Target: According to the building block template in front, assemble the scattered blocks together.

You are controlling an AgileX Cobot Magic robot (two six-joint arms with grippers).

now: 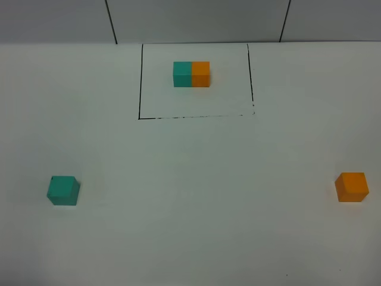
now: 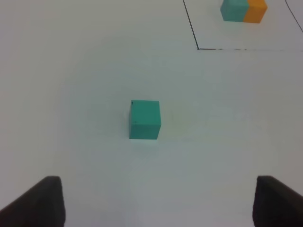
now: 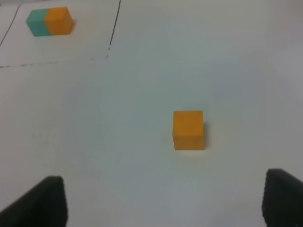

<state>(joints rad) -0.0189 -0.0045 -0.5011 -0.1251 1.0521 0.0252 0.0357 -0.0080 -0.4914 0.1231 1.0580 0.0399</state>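
On the smooth white tabletop [image 1: 196, 232], the matte teal-and-orange two-cube template bar [image 1: 191, 74] sits inside a thin black-lined box [image 1: 140, 83] at the far edge, w/ the loose matte teal cube [image 1: 63, 190] lying ahead of the left gripper [image 2: 156, 202], whose jaws are wide & empty, and the loose matte orange cube [image 1: 351, 187] likewise ahead of the right gripper [image 3: 161, 201].

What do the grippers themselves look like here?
Only finger ends show. The left gripper and right gripper each have two matte black, blocky fingers. No cables or markings visible; the high camera shows no arm.
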